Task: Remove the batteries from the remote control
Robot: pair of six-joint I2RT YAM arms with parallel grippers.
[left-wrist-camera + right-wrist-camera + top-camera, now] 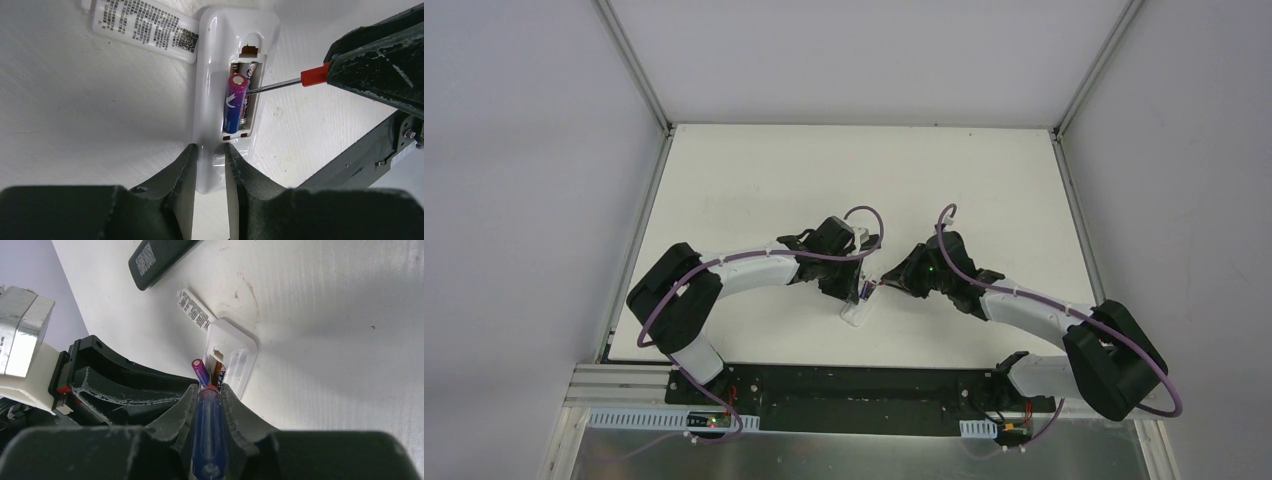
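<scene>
The white remote control (220, 40) lies back-up with its battery bay uncovered. My left gripper (210, 150) is part shut over the remote's near end. One purple-blue battery (235, 102) stands tilted out of the bay; a second battery (248, 75) lies beneath it. In the right wrist view the raised battery (200, 372) shows beside an orange one (218, 375). My right gripper (207, 388) is shut on a blue-handled screwdriver (208, 435). Its metal shaft (272, 86) reaches into the bay against the raised battery. From above, both grippers (852, 268) (902, 280) meet over the remote (859, 310).
The remote's loose cover (145, 25), label side up, lies just beyond the remote. A black remote (160, 255) rests farther off on the white table (754, 180). The two arms crowd the middle of the table, close together.
</scene>
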